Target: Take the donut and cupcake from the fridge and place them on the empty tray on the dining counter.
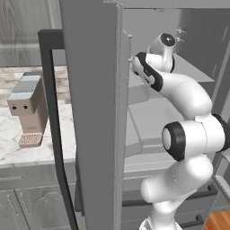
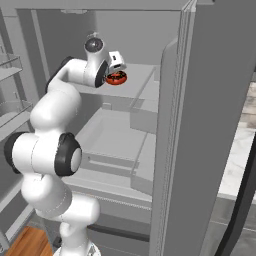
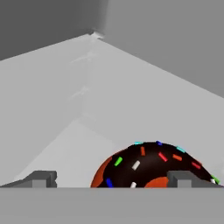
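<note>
The fridge (image 2: 210,125) stands open, and my arm reaches onto its upper shelf (image 2: 137,90). On that shelf lies the donut (image 2: 116,78), orange-brown with dark icing and coloured sprinkles. In the hand view the donut (image 3: 148,164) sits close below the hand, just behind the right fingertip (image 3: 181,178) and reaching in between the two fingers. My gripper (image 3: 113,179) is open, its jaws spread wide and holding nothing. The hand (image 2: 115,60) hovers just above the donut. The cupcake, the tray and the dining counter are out of view.
The open left fridge door (image 1: 90,112) with its black handle (image 1: 54,134) stands close beside the arm. A coffee machine (image 1: 27,108) sits on a marble counter (image 1: 13,148) left of the fridge. Lower shelves and drawers (image 2: 120,135) lie under the arm. Door bins (image 2: 10,65) hang at the left.
</note>
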